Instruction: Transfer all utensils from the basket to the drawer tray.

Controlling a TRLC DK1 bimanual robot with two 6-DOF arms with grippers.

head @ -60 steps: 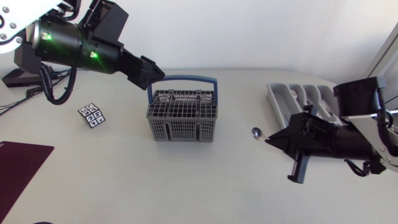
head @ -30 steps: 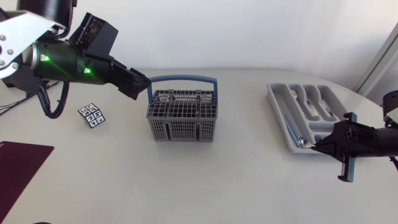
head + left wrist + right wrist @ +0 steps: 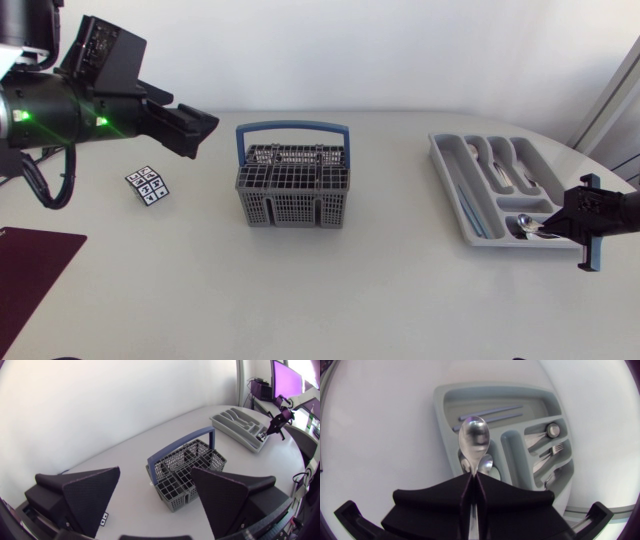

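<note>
**Right arm.** We find the right gripper [image 3: 552, 227] pressed together on the handle of a spoon [image 3: 523, 222], with both fingers meeting on it from two sides. The spoon's bowl juts out ahead of the fingertips, toward 9 o'clock from the gripper in the head view. It hangs over the drawer tray [image 3: 440, 160] at the tray's 5 o'clock end. We cannot tell whether the bowl touches the tray floor. In the right wrist view, another spoon bowl lies in the compartment just under the held one. More cutlery [image 3: 552, 430] lies in the compartments beside it.

**Basket.** The tray stands at 3 o'clock from the basket [image 3: 292, 192], well apart from it. The basket stands upright on the table [image 3: 380, 290] with its blue handle raised.

**Left arm.** The left gripper [image 3: 196, 131] hangs at 10 o'clock from the basket, apart from it, with its fingers spread wide. In the left wrist view the basket shows ahead of them, untouched.

**Other items.** A marker card [image 3: 147, 185] lies at 9 o'clock from the basket.
</note>
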